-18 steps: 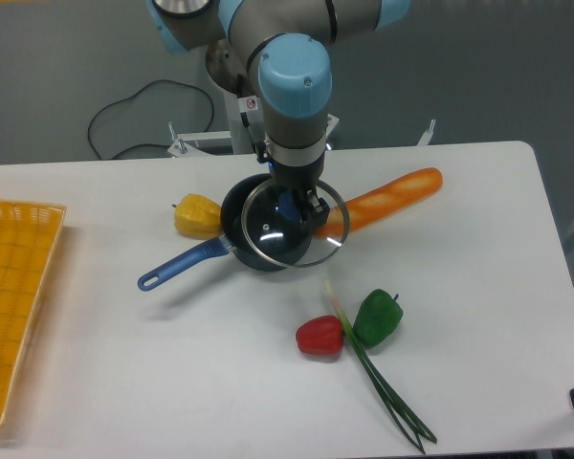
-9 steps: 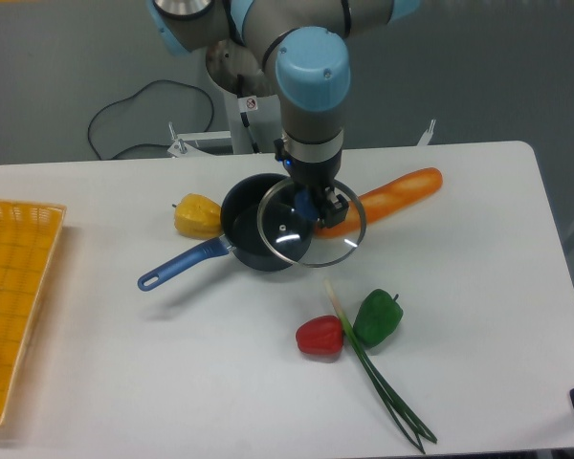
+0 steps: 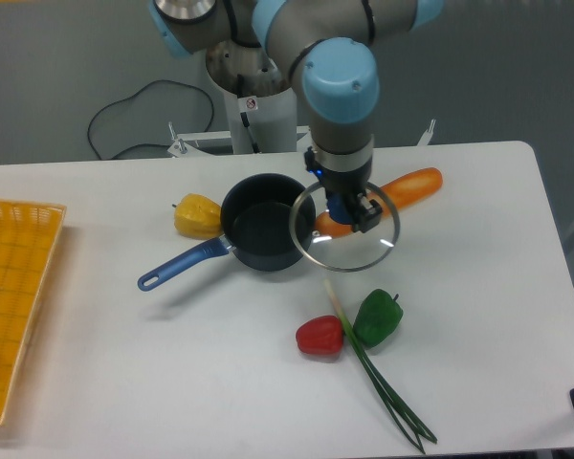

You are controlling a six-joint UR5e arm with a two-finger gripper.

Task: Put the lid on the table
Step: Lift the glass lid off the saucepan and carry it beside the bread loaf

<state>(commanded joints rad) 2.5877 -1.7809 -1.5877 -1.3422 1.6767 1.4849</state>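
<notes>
**Lid held over bench, right of saucepan**

The white bench [image 3: 478,316] carries every item observed. The robot arm [image 3: 337,86] reaches down from the rear centre. A yellow mesh tray [image 3: 14,287] sits at the left edge, partly out of frame, well apart from the other items.

The dark blue saucepan [image 3: 261,234] stands uncovered near the middle, its blue handle pointing to the front left. A long orange baguette-like item [image 3: 407,186] lies diagonally behind and to the right of the pan; its lower end shows through the lid's glass. A yellow pepper [image 3: 197,214] lies just beside the pan's left wall. In front, a green pepper [image 3: 377,317] and a red pepper [image 3: 320,336] lie side by side, with a green onion stalk [image 3: 378,378] running diagonally between them toward the front edge. These three lie directly in front of the lid.

The lid [image 3: 344,229] is a round clear glass disc with a thin silver rim. It hangs beneath the end effector [image 3: 350,208], overlapping the pan's right rim in view and covering part of the orange item. It touches nothing below. The end effector is clenched on the lid's centre; the knob itself shows between the fingers.
</notes>
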